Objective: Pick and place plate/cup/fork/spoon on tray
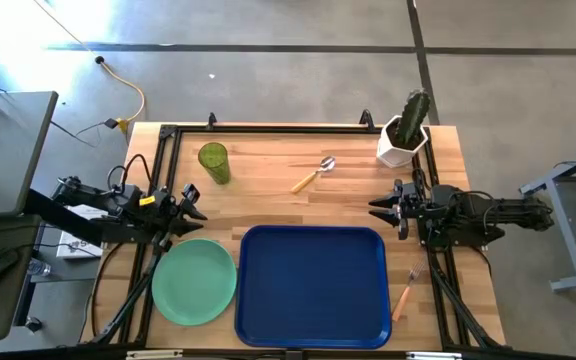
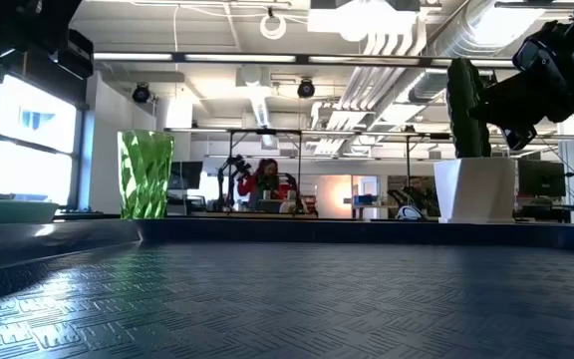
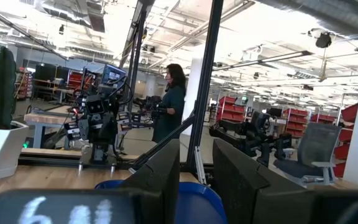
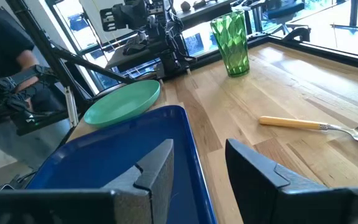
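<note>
The dark-blue tray (image 1: pixel 313 285) lies at the table's near middle. The mint-green plate (image 1: pixel 194 281) lies flat on the table left of it. The olive-green cup (image 1: pixel 213 163) stands upright at the far left. The spoon (image 1: pixel 314 175) lies on the table at the far middle. The fork (image 1: pixel 407 292) lies right of the tray. My left gripper (image 1: pixel 194 205) is open and empty, above the table between cup and plate. My right gripper (image 1: pixel 380 207) is open and empty, beyond the tray's far right corner.
A white pot with a cactus (image 1: pixel 405 135) stands at the table's far right corner. A black frame (image 1: pixel 268 128) runs along the table's far and side edges. People show in the room beyond the table (image 3: pixel 169 102).
</note>
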Controlling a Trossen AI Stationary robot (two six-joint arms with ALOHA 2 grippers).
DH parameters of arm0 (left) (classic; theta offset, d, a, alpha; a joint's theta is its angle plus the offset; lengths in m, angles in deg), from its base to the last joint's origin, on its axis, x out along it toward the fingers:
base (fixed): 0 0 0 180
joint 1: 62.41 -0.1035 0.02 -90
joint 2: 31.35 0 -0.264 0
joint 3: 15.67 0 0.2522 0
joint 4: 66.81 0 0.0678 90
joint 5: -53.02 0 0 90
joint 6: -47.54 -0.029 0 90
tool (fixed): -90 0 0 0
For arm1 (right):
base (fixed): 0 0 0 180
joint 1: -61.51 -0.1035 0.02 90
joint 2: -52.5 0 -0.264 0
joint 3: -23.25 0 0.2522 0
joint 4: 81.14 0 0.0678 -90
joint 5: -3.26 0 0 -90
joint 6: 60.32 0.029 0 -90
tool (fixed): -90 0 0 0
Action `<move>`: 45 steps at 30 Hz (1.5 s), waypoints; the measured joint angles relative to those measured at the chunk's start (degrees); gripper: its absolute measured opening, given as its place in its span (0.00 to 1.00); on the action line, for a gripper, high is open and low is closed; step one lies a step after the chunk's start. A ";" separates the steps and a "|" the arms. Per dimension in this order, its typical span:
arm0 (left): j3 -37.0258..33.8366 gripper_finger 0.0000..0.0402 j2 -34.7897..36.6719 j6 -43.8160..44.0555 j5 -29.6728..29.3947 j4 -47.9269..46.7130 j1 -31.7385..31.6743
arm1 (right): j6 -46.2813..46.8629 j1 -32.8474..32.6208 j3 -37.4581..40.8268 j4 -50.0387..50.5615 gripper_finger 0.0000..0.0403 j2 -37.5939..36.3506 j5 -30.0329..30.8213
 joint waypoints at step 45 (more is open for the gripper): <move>-0.01 0.22 0.01 -1.97 0.00 0.00 0.02 | 0.00 0.00 0.00 0.00 0.34 0.00 0.00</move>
